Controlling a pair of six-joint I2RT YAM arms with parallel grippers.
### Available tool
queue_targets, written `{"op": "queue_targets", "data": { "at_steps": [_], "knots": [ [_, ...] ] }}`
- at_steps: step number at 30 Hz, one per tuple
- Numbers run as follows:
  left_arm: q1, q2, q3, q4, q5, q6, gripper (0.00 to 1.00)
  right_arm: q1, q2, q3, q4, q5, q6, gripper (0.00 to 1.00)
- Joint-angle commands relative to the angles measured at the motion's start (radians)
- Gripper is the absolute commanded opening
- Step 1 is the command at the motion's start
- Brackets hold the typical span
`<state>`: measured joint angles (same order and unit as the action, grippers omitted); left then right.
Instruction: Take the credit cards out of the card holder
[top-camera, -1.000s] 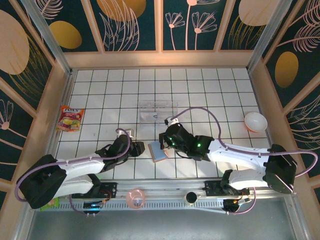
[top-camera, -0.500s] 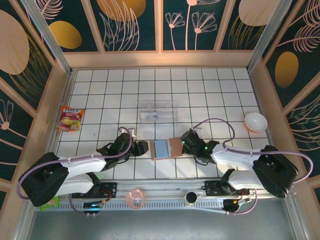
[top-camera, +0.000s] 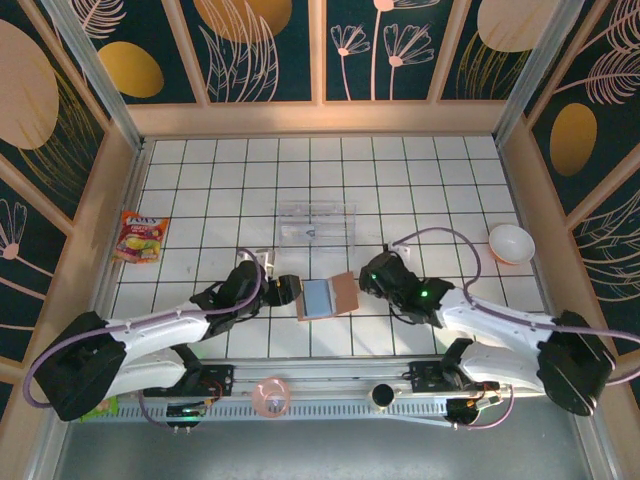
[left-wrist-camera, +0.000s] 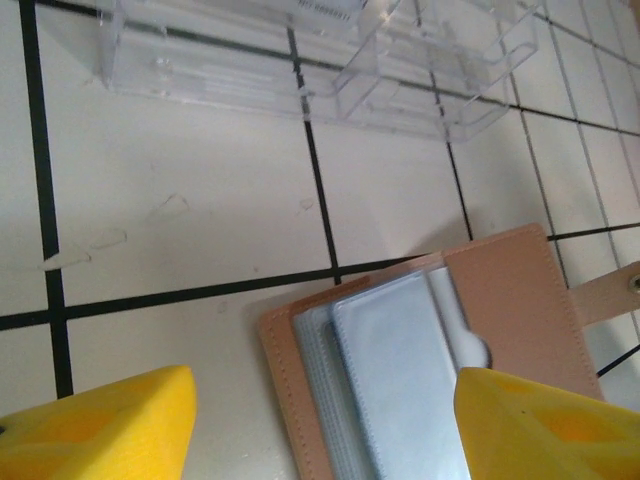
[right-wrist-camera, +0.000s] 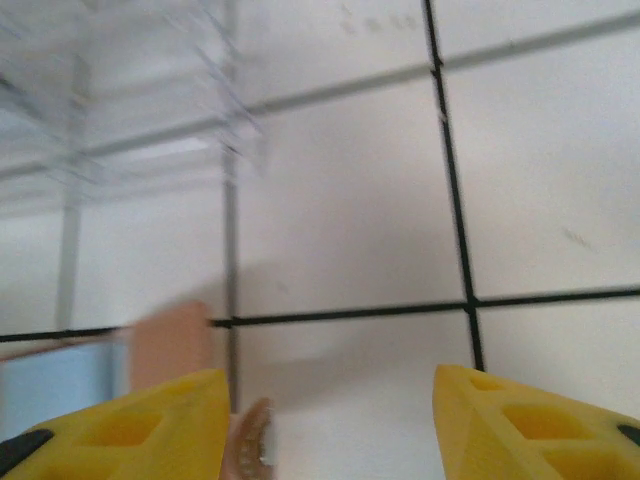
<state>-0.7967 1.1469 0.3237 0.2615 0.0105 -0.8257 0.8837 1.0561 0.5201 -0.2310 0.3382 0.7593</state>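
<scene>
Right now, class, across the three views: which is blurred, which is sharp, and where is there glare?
Right wrist view: motion-blurred, the clear plastic tray smeared into streaks. Left wrist view: sharp, stitching on the card holder readable, glints on the tray's edges. Top external view: evenly lit, no harsh glare on the table.

Worktop (top-camera: 200, 180): white tiles, black grid lines; walls (top-camera: 270, 50) dark teal with peach and gold leaf and flower motifs, pale wood framing; holder (top-camera: 328, 296) tan-brown outside with a stitched edge, grey-blue inner panel; tray (top-camera: 316, 224) clear, colourless; packet (top-camera: 141, 237) red and yellow; bowl (top-camera: 511, 243) white, pinkish rim; left fingers (left-wrist-camera: 100, 425) and right fingers (right-wrist-camera: 520, 425) yellow; arms (top-camera: 170, 330) white and black.
</scene>
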Motion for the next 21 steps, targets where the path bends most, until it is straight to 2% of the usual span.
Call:
{"op": "queue_targets", "data": {
  "at_steps": [1, 5, 7, 10, 13, 21],
  "knots": [
    [0.009, -0.032, 0.033, -0.04, -0.039, 0.022, 0.7, 0.022, -0.041, 0.055, 0.0, -0.018, -0.092, 0.56],
    [0.008, -0.057, 0.04, -0.061, -0.062, 0.034, 0.72, 0.121, 0.02, 0.138, 0.04, -0.013, -0.166, 0.56],
    [0.008, -0.072, 0.037, -0.068, -0.074, 0.035, 0.72, 0.156, 0.086, 0.173, 0.089, -0.096, -0.224, 0.54],
    [0.009, -0.09, 0.025, -0.074, -0.087, 0.031, 0.74, 0.178, 0.19, 0.194, 0.137, -0.181, -0.241, 0.39],
    [0.008, -0.106, 0.009, -0.069, -0.089, 0.025, 0.74, 0.177, 0.256, 0.175, 0.168, -0.211, -0.229, 0.25],
    [0.008, -0.098, -0.013, -0.041, -0.071, 0.011, 0.75, 0.109, 0.322, 0.063, 0.197, -0.21, -0.131, 0.2]
  ]
}}
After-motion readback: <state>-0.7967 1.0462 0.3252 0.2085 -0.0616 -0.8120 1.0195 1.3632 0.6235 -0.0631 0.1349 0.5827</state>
